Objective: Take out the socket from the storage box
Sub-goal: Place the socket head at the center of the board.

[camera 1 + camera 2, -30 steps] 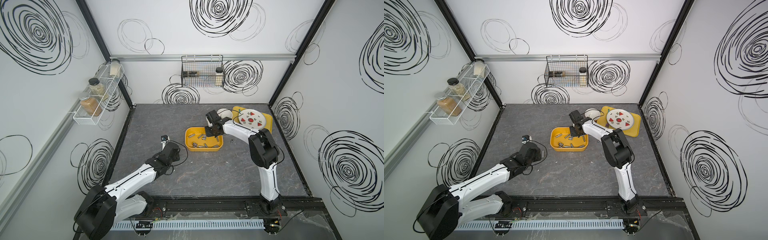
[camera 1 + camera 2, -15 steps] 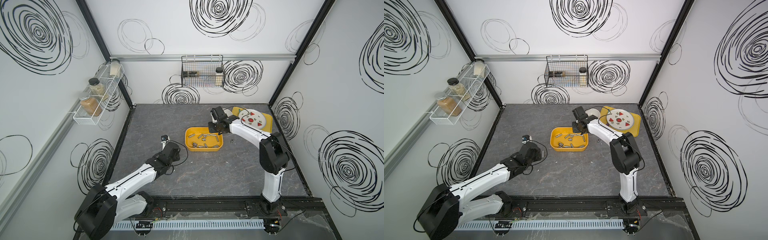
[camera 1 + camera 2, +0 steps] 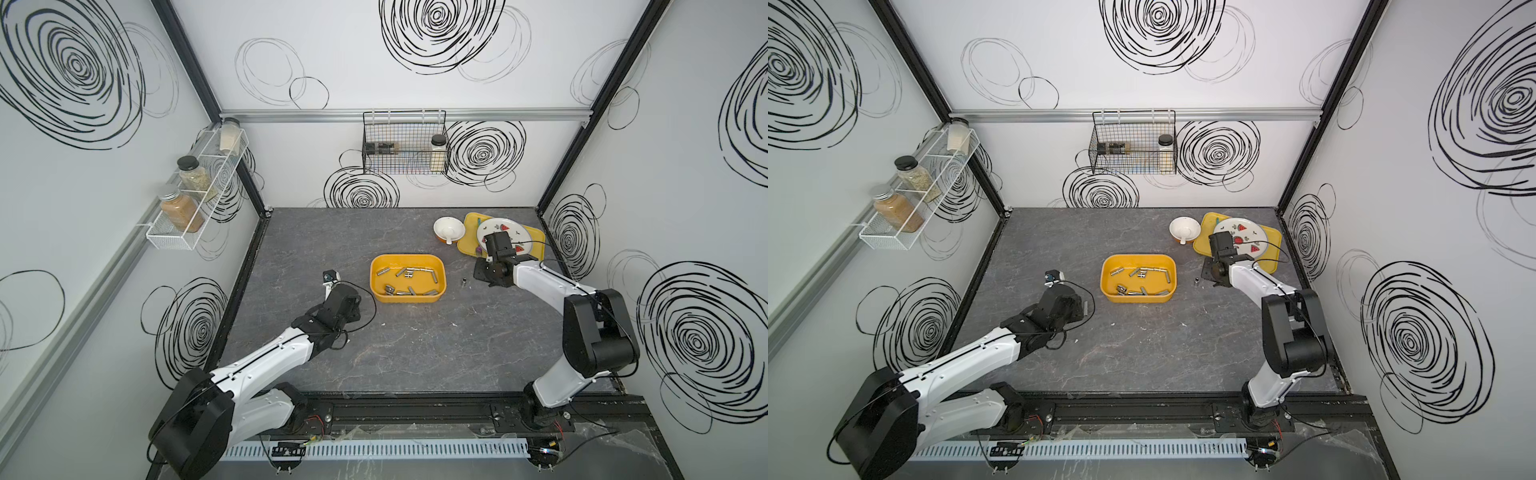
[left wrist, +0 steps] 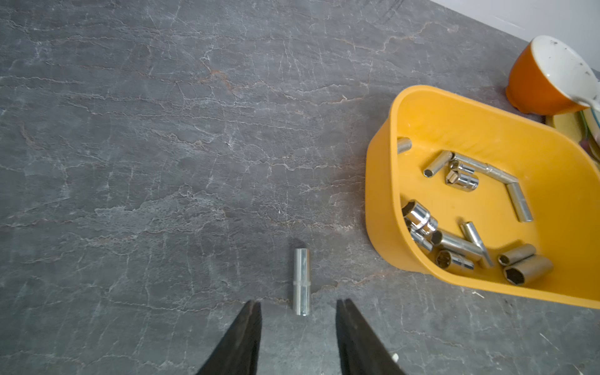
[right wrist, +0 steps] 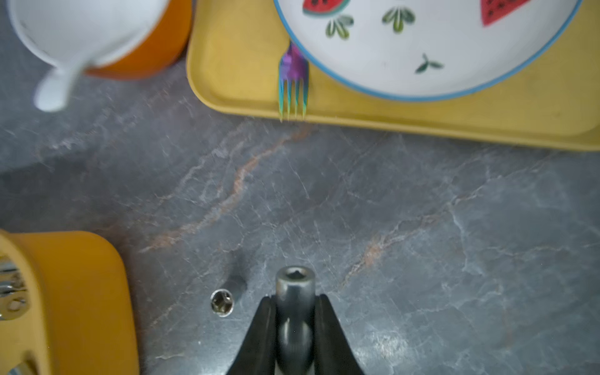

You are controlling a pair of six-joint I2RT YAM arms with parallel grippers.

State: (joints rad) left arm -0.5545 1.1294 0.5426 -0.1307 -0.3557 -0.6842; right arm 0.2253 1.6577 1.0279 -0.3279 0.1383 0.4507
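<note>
Between the jaws of the right tool (image 5: 294, 301) sits a dark socket (image 5: 295, 285), clenched by its smooth body with its open end pointing away, above bare table (image 5: 422, 227). A second ago this tool was down over the storage box (image 3: 407, 300); now it hangs clear of the box's end, between the box and the yellow tray (image 5: 246, 107), so I judge this socket to be out and only its set-down left. Just beside it a small socket (image 5: 222, 302) stands on end on the table. About a dozen more sockets (image 4: 461, 177) lie in the box. The left tool (image 4: 297, 302) has not moved: jaws apart, empty, a long socket (image 4: 301, 279) lying on the table just ahead. On the tray, a fork (image 5: 293, 81) is tucked under a watermelon-print plate (image 5: 422, 48); an orange bowl (image 5: 156, 48) stands beside it. No brand, label or size stamp is readable anywhere
</note>
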